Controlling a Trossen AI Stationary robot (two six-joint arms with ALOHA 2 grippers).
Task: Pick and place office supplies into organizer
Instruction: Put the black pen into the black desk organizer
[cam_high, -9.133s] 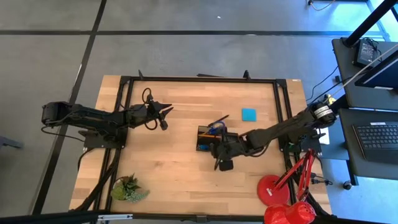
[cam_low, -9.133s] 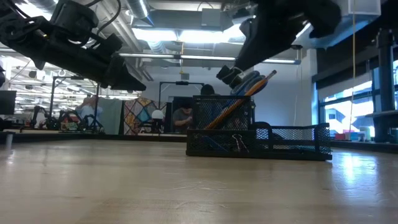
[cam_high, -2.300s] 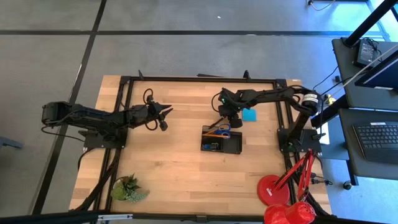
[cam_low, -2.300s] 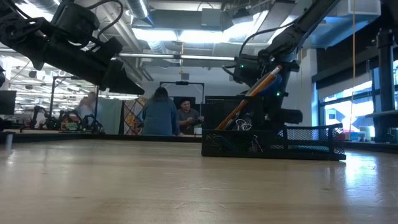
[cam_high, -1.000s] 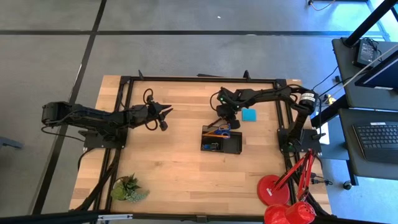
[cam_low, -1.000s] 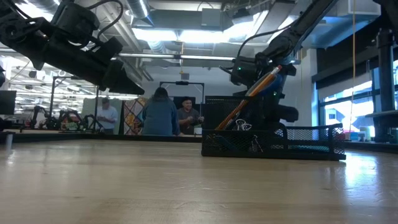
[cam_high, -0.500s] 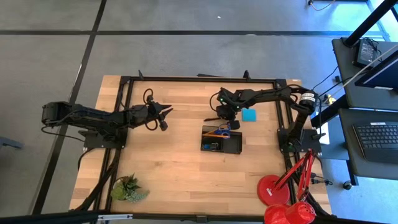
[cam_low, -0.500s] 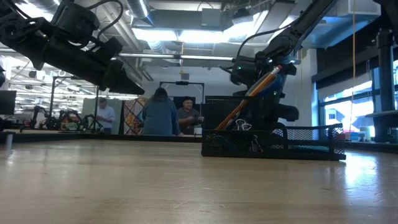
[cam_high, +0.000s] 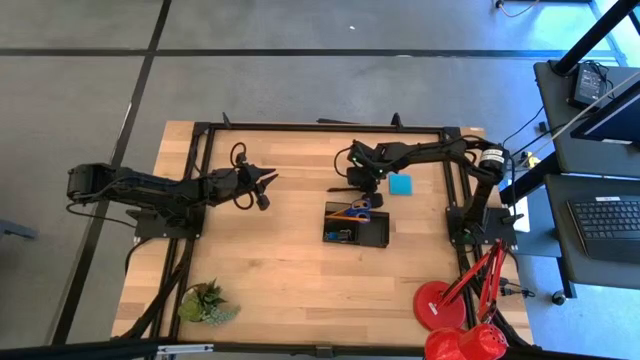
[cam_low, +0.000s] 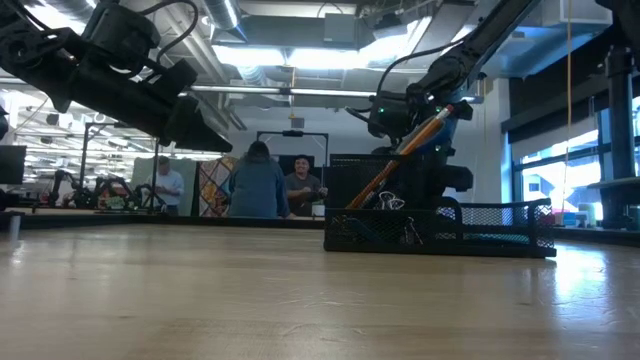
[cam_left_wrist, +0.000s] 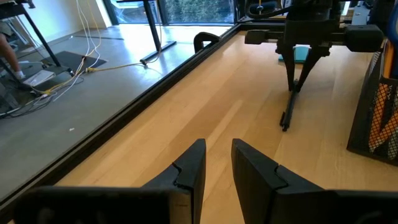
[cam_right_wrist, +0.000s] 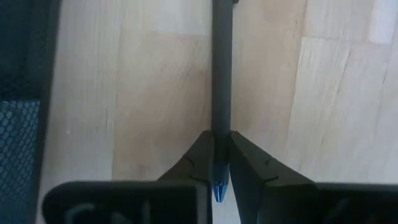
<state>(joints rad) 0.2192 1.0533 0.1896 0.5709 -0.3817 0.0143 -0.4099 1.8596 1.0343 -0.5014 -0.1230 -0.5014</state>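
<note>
1. Centrally, black pen (cam_right_wrist: 221, 74) pinched between right gripper (cam_right_wrist: 216, 163) fingers, just above table beside organizer (cam_high: 355, 224).
2. Orange pencils (cam_low: 412, 150), scissors already stowed; blue note pad (cam_high: 400, 184) left out.
3. Left gripper (cam_left_wrist: 215, 168) idle, slightly parted, empty.

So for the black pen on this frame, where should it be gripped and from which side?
Grip the black pen across its slim barrel near one end, coming straight down from above, since it is a thin rod low over the wood with clear table on both sides. The right gripper already pinches it that way, fingers either side of the barrel. The left gripper waits open, well away.
</note>
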